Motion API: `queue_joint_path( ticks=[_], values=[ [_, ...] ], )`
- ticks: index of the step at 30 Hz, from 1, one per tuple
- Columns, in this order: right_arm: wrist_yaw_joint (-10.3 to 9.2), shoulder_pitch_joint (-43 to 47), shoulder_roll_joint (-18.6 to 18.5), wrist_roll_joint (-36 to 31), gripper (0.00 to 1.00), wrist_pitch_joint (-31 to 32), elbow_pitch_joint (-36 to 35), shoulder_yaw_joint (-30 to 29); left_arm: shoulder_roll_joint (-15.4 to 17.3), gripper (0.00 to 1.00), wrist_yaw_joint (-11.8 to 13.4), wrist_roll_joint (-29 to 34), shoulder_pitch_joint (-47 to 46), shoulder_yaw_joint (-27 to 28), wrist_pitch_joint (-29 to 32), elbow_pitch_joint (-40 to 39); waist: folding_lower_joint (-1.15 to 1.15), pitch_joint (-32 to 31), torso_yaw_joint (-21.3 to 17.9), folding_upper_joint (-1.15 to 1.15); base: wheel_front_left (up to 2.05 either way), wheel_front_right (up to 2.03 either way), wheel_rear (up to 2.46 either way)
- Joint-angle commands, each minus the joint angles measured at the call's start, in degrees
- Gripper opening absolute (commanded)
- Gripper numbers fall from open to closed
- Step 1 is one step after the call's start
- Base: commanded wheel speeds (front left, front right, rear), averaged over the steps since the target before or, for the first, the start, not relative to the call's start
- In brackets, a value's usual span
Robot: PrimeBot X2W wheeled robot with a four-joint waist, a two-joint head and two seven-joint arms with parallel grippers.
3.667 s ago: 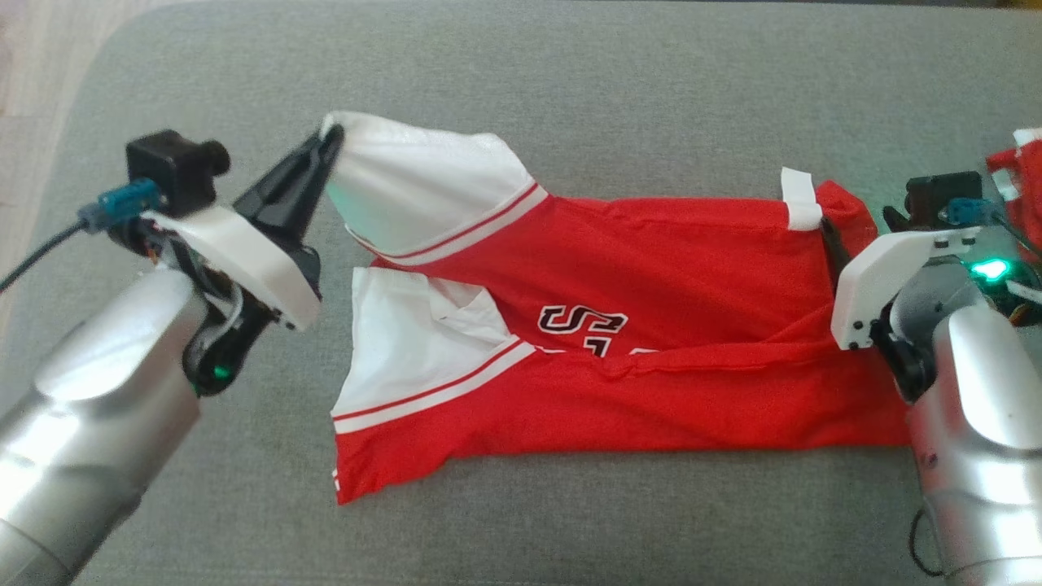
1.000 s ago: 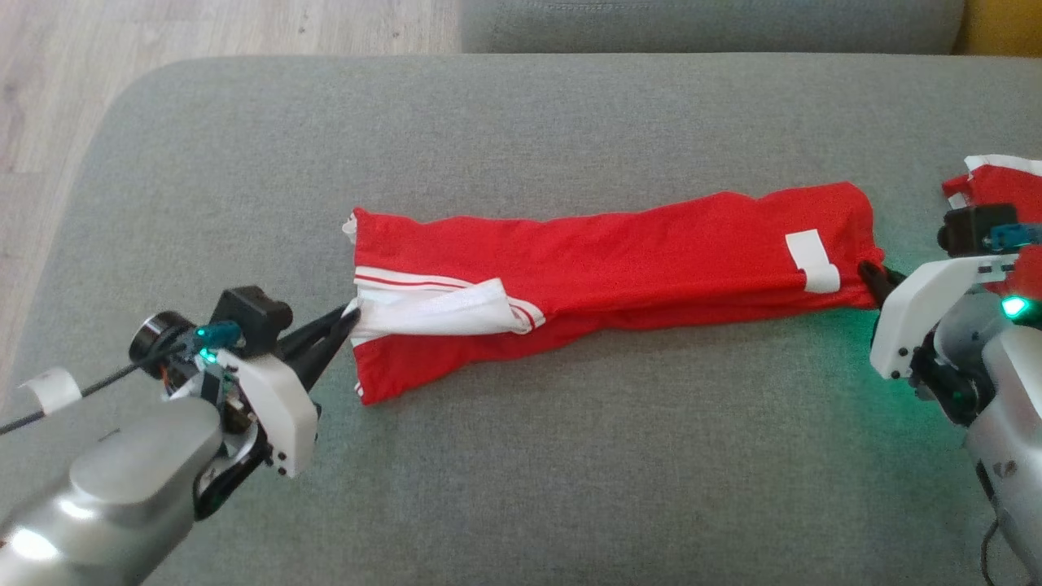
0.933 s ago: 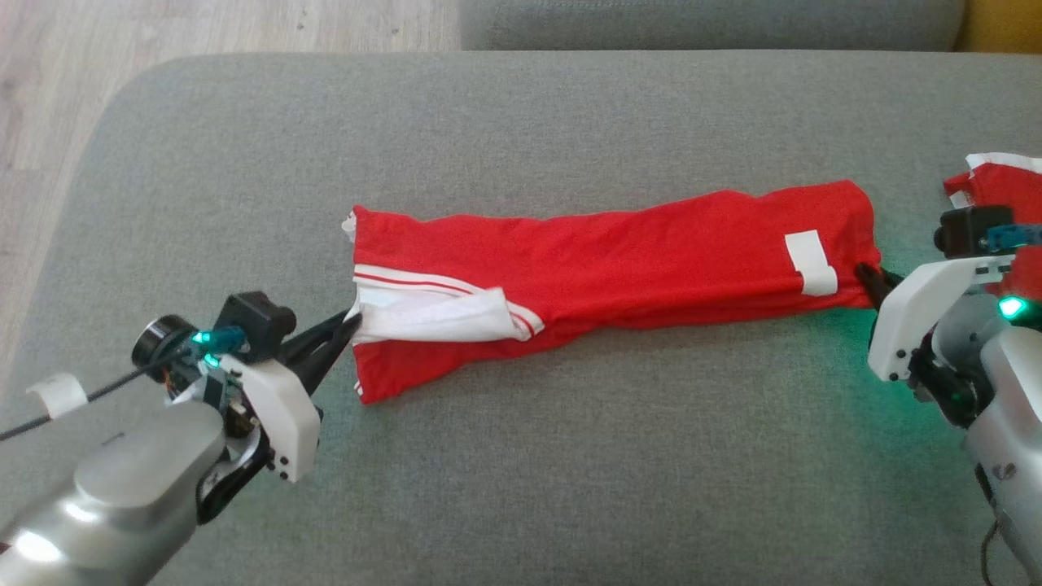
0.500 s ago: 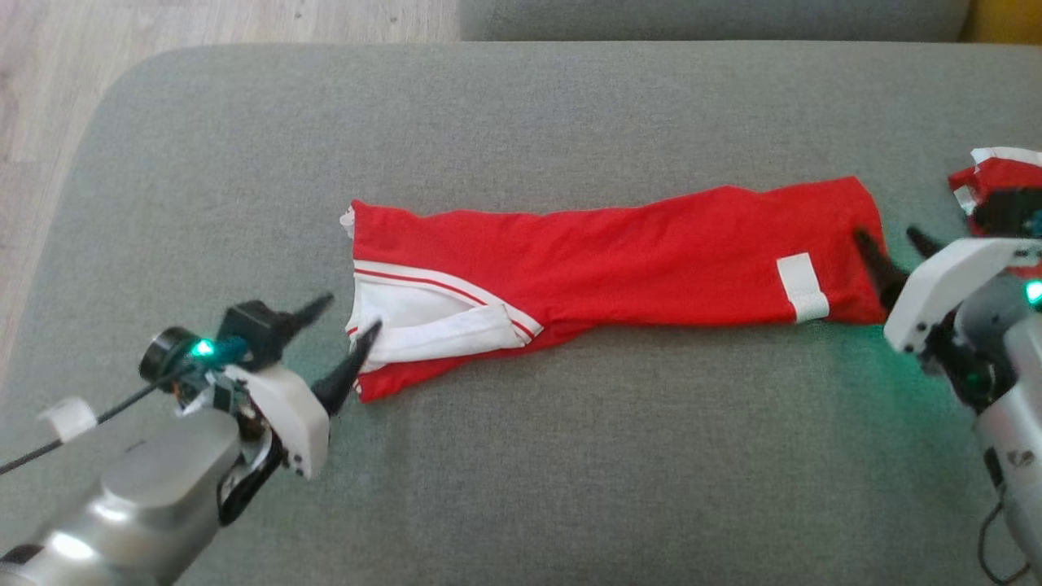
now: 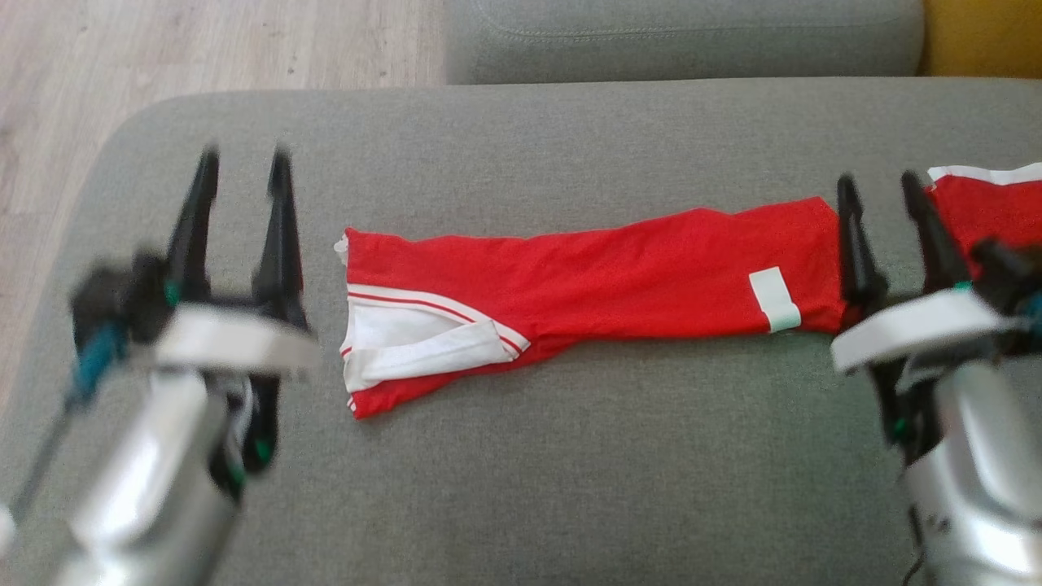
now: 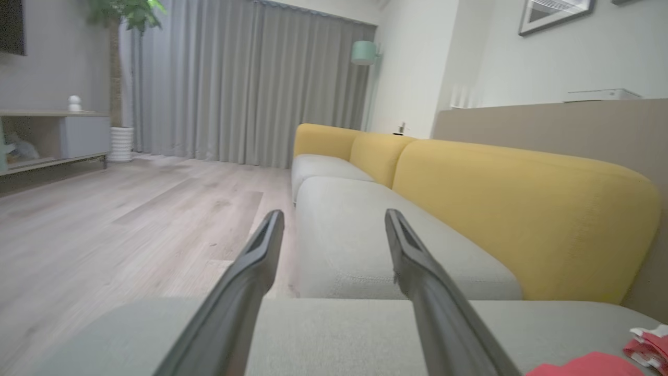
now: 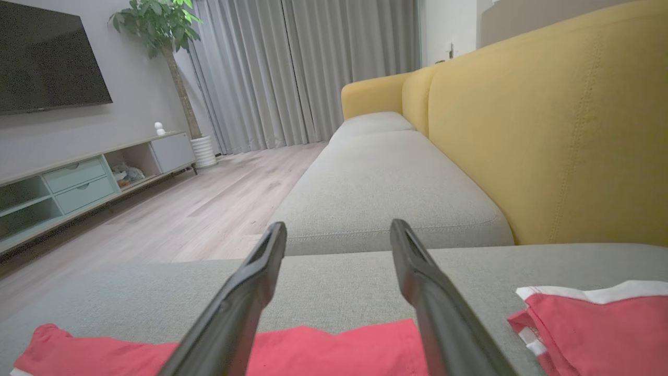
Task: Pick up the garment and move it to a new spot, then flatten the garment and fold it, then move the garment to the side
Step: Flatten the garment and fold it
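The garment (image 5: 619,268) is a red jersey with white sleeve trim, folded into a long narrow strip across the grey sofa cushion (image 5: 537,480). My left gripper (image 5: 242,167) stands open, lifted just left of the white-sleeve end, fingers pointing away from me and nothing between them. At the strip's right end my right gripper (image 5: 879,190) is open too, holding nothing, beside the white tag. In the right wrist view the red strip (image 7: 323,350) lies under the open gripper (image 7: 338,230). The left wrist view has the open gripper (image 6: 334,216) above the cushion, a red corner (image 6: 589,364) at lower right.
A second red and white garment (image 5: 981,207) lies at the right edge, close to my right gripper, also seen in the right wrist view (image 7: 595,324). Yellow sofa backrest (image 7: 548,141) runs behind. Wooden floor (image 5: 163,57) lies beyond the cushion's left edge.
My left gripper has let go of the folded garment's end and opened wide. Both grippers have lifted and swung to point away from me. The strip now lies loose on the cushion; the camera shifted a little.
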Motion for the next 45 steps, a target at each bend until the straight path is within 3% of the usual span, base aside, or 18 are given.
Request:
queue_joint_path(
  ticks=[1,8,16,23,28,36,37,38,45],
  values=[
    [-0.05,0.15,1.04,-1.35,1.00,-1.39,-2.47,0.24,0.48,1.00,0.38,1.55,1.15,4.41,-0.27,-2.40,0.00,-0.25,-0.10,0.00,0.00,0.00,0.00],
    [-0.05,7.94,7.10,-7.72,1.00,-4.68,-6.79,-3.92,-8.03,1.00,0.42,14.86,16.11,16.00,-0.27,-8.75,0.00,-1.04,-0.20,0.00,0.00,0.00,0.00],
    [-0.05,11.31,8.45,-10.20,1.00,-5.05,-7.16,-4.75,-15.92,1.00,-4.77,24.34,24.20,23.26,-0.28,-9.84,0.00,0.60,0.06,0.00,0.00,0.00,0.00],
    [-0.05,4.70,8.52,-12.95,1.00,-0.40,1.48,-12.30,-18.85,1.00,-10.24,29.96,20.27,24.78,-0.28,-6.70,0.00,5.70,2.05,0.00,0.00,0.00,0.00],
    [-0.05,-1.73,8.52,-15.32,1.00,1.12,10.90,-19.41,-20.10,1.00,-12.02,31.47,17.88,25.24,-0.28,-5.21,0.00,9.05,3.69,0.00,0.00,0.00,0.00],
    [-0.05,-6.60,8.53,-18.72,1.00,0.80,21.08,-23.24,-20.57,1.00,-12.90,32.31,16.22,26.08,-0.28,-4.27,0.00,10.92,5.01,0.00,0.00,0.00,0.00],
    [-0.05,-7.66,8.53,-18.32,0.59,0.22,23.75,-22.76,-20.62,1.00,-13.08,32.47,15.87,26.28,-0.28,-4.11,0.00,11.00,5.18,0.00,0.00,0.00,0.00],
    [-0.05,-8.19,8.53,-17.60,0.00,-0.57,24.74,-22.33,-20.65,1.00,-13.12,32.16,15.69,26.57,-0.28,-4.17,0.00,10.97,5.21,0.00,0.00,0.00,0.00],
    [-0.05,-8.45,8.52,-20.30,0.00,-3.81,26.58,-24.85,-20.72,1.00,-13.22,30.76,16.01,27.76,-0.28,-4.20,0.00,8.80,3.60,0.00,0.00,0.00,0.00]
  ],
)
